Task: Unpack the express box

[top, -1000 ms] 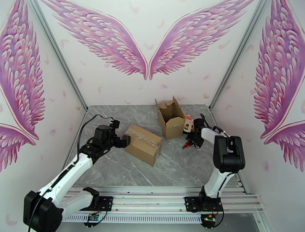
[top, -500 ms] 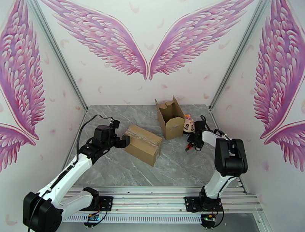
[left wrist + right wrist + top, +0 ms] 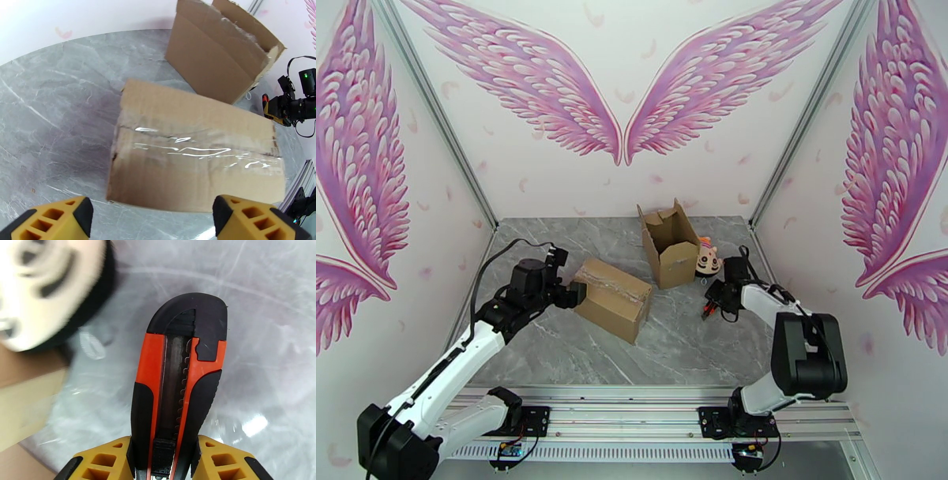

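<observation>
Right pincer [image 3: 713,302], clamping knife [image 3: 179,378], backed off box [image 3: 671,256] edge.

Robot test booth: white panel walls painted with giant pink wings [image 3: 553,87] stand between bare aluminium posts [image 3: 434,110], a grey marble-look desk [image 3: 553,355] spans the cell from wall to wall, and two white-and-black robot arms [image 3: 454,365] are bolted side by side to a metal rail [image 3: 632,414] along its near edge
</observation>
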`<state>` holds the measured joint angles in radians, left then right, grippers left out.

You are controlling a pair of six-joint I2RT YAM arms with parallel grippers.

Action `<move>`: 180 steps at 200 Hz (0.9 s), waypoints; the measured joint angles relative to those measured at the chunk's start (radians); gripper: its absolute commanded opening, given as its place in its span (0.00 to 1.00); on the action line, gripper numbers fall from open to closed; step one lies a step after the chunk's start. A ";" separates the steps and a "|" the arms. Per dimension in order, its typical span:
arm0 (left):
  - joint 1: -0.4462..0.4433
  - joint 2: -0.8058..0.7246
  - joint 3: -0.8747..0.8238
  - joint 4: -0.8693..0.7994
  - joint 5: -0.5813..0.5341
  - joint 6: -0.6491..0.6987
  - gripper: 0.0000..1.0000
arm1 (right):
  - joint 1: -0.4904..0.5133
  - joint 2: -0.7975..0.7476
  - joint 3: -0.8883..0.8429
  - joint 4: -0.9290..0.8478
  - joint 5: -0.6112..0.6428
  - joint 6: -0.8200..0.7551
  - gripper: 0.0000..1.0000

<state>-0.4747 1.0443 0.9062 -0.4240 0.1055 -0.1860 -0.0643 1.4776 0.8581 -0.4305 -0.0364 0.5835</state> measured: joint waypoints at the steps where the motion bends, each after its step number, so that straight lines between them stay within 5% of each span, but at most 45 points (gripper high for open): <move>1: -0.005 -0.001 0.003 0.000 -0.002 0.002 0.80 | 0.000 -0.003 0.000 0.000 0.000 0.000 0.38; 45: -0.183 0.041 0.176 -0.010 -0.055 0.049 0.72 | 0.014 -0.266 -0.021 -0.026 -0.006 0.039 0.34; 93: -0.356 0.379 0.396 0.063 -0.008 0.080 0.58 | 0.112 -0.565 -0.024 -0.046 0.009 0.106 0.34; 132: -0.418 0.607 0.531 0.122 0.117 0.077 0.55 | 0.202 -0.612 0.001 -0.037 0.024 0.155 0.35; 180: -0.431 0.640 0.533 0.249 0.224 0.023 0.54 | 0.286 -0.615 0.026 0.037 0.053 0.205 0.34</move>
<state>-0.9058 1.6848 1.4391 -0.1749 0.3290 -0.1635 0.2222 0.8627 0.8845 -0.3935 0.0166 0.7883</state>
